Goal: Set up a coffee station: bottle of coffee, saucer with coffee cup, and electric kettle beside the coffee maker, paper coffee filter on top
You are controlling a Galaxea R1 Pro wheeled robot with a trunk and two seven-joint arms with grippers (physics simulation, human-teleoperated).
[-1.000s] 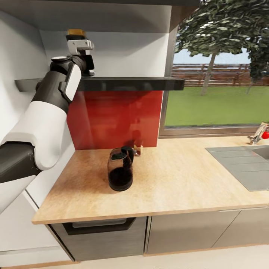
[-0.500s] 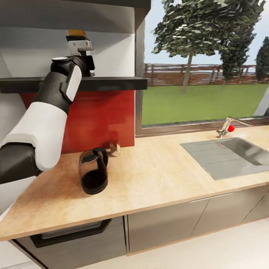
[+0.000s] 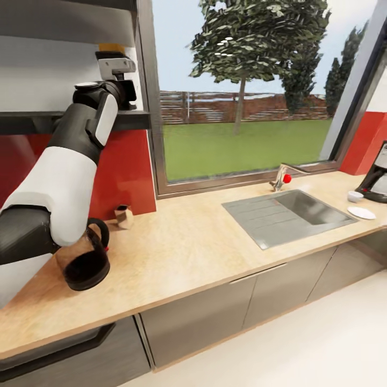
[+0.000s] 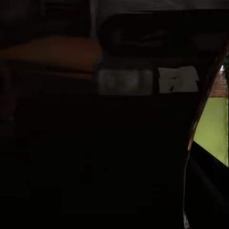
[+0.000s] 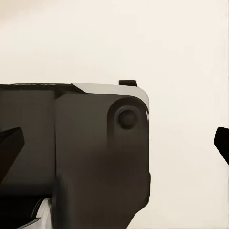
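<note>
White label (image 4: 177, 79) on the dark bottle of coffee (image 4: 143, 119) reads illegibly.

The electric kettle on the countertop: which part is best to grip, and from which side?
Probably the black curved handle of the electric kettle. It loops clear of the rounded glass body on the side toward the window, so the jaws could close across it from that side.
</note>
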